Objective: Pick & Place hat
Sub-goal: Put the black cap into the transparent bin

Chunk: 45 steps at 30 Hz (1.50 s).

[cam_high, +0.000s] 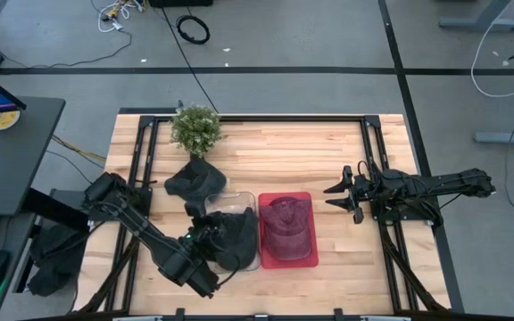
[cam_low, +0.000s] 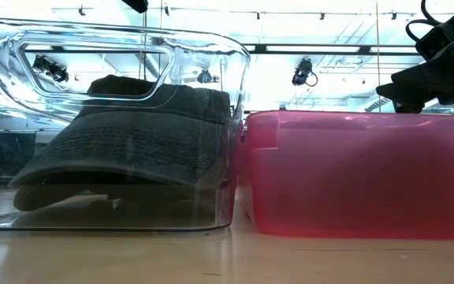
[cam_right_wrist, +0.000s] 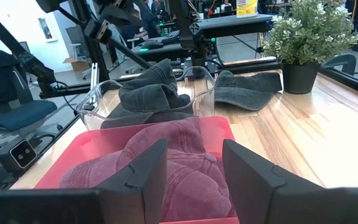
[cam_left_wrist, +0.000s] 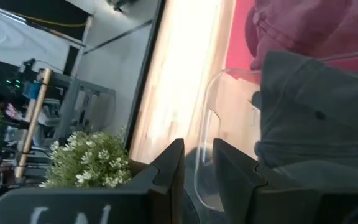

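Observation:
A dark grey hat [cam_high: 232,234] lies in a clear bin [cam_high: 239,198], its brim against the bin's floor [cam_low: 132,134]. A maroon hat [cam_high: 286,223] lies in the red bin [cam_high: 286,260] beside it. A second dark hat [cam_high: 193,178] rests on the table, near the plant. My left gripper [cam_high: 203,237] stands at the clear bin's left wall, open by a narrow gap [cam_left_wrist: 197,152], with the grey hat [cam_left_wrist: 316,112] just beyond it. My right gripper [cam_high: 333,194] hovers open to the right of the red bin, facing the maroon hat [cam_right_wrist: 166,149].
A potted plant [cam_high: 194,127] stands near the table's far edge, behind the loose dark hat [cam_right_wrist: 247,81]. Black rails run along the table's left and right sides. Bare wood lies between the red bin and the right arm's base. A monitor sits off the table's left.

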Available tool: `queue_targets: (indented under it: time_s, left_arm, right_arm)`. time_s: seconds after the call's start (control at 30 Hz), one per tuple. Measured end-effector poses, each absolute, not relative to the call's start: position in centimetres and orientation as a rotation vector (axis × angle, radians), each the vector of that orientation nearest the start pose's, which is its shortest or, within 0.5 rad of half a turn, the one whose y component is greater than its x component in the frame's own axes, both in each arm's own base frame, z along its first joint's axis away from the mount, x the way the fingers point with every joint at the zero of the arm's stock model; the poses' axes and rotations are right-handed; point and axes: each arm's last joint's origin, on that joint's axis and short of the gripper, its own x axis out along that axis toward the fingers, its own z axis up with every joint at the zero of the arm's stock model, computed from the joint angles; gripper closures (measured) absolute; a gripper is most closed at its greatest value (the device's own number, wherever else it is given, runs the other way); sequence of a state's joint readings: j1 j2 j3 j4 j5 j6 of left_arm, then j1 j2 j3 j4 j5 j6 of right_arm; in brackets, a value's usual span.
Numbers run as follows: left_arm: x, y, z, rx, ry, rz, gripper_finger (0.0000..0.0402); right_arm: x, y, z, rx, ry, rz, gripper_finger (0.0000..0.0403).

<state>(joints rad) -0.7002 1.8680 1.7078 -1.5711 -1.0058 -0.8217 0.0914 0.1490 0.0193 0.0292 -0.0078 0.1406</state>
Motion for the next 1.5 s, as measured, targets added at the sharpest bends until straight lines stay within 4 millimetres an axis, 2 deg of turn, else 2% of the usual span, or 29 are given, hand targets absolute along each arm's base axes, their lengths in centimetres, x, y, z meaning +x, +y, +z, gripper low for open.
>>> queue_targets:
  time_s: [0.13,0.3,0.47,0.6,0.73,1.03,1.17,1.5]
  left_arm:
    - [26.2,-19.0,28.5,0.636,0.877,0.644,0.0314]
    - [22.1,-15.3,26.8,0.572,0.818,0.747,0.0314]
    - [17.8,-12.0,26.7,0.240,0.717,0.837,0.0314]
    - [15.9,-10.2,25.8,-0.070,0.722,0.860,0.0314]
    - [15.3,-8.7,24.1,-0.218,0.655,0.830,0.0314]
    - [14.9,-5.4,20.6,-0.487,0.696,0.829,0.0314]
    - [15.6,-4.4,19.7,-0.499,0.716,0.807,0.0314]
    - [16.6,-2.7,20.0,-0.440,0.699,0.817,0.0314]
  right_arm:
    - [10.5,1.0,16.1,0.136,0.107,0.092,0.0243]
    - [10.5,1.0,16.1,0.136,0.107,0.093,0.0243]
    - [10.5,1.0,16.1,0.136,0.107,0.092,0.0243]
    - [10.5,1.0,16.1,0.136,0.107,0.092,0.0243]
    - [10.5,1.0,16.1,0.136,0.107,0.092,0.0243]
    - [10.5,1.0,16.1,0.136,0.107,0.092,0.0243]
    - [10.5,1.0,16.1,0.136,0.107,0.092,0.0243]
    - [10.5,1.0,16.1,0.136,0.107,0.092,0.0243]
